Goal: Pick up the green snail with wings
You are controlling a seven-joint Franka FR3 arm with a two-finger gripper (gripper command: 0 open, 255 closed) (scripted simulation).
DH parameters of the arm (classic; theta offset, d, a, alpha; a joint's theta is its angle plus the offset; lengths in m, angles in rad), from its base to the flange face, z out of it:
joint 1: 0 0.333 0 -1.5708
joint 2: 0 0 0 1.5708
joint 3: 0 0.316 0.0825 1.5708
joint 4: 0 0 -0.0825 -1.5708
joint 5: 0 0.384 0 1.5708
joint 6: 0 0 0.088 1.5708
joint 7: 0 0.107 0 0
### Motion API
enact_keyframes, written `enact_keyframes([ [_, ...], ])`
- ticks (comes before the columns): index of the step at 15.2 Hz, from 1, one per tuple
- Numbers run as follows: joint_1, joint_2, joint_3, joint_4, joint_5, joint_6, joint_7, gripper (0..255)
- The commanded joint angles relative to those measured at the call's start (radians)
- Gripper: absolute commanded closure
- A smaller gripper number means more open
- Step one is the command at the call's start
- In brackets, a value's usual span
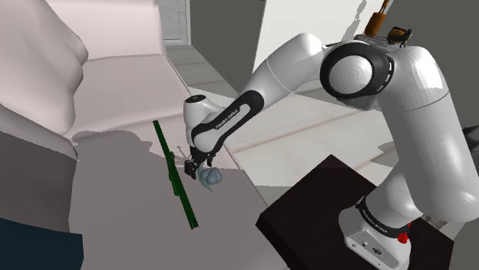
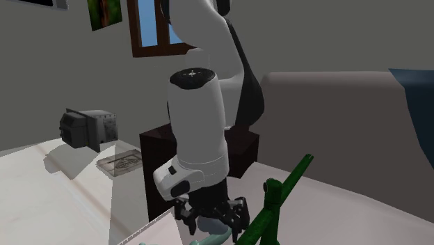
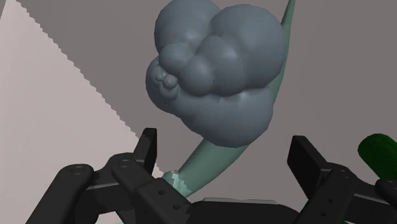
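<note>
**1. Target.** The snail (image 1: 212,176) lies on the pale grey surface (image 1: 130,199), just below the middle of the shoulder view and close to that surface's right-hand edge. Immediately to its left, a long dark green rod (image 1: 175,178) runs diagonally down the frame. In the wrist view I read the snail (image 3: 216,83) as a lumpy blue-grey shell on a slim pale green body. I cannot make out the wings with any certainty.

**2. Gripper.** The gripper (image 1: 197,164) hangs nose-down directly over the snail. Its fingers (image 3: 149,147) stand wide apart, one on each side of the green body, and have hold of nothing. Neither pad appears to touch it.

**3. Reason for this posture.** I judge the wide opening is meant to straddle the bulky shell, and the vertical approach to keep the hand clear of the rod. One end of the rod (image 3: 378,153) sits just outside one finger.

**4. Stage and next move.** This is a pre-grasp position. I would lower slightly, then close across the body or the shell base.

**5. Risks.** The rounded shell may squirt out under pressure. The outer finger may also nudge the rod on descent.
</note>
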Motion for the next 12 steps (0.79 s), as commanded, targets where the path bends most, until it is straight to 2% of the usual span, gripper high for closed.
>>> enact_keyframes([
  [1,0.003,0.023,-0.004,0.012,-0.003,0.012,-0.001,0],
  [3,0.003,0.03,-0.005,0.015,-0.004,0.016,-0.001,0],
  [4,0.003,0.029,-0.005,0.013,-0.004,0.017,0.0,255],
  [12,0.003,0.029,-0.005,0.011,-0.004,0.017,0.0,255],
])
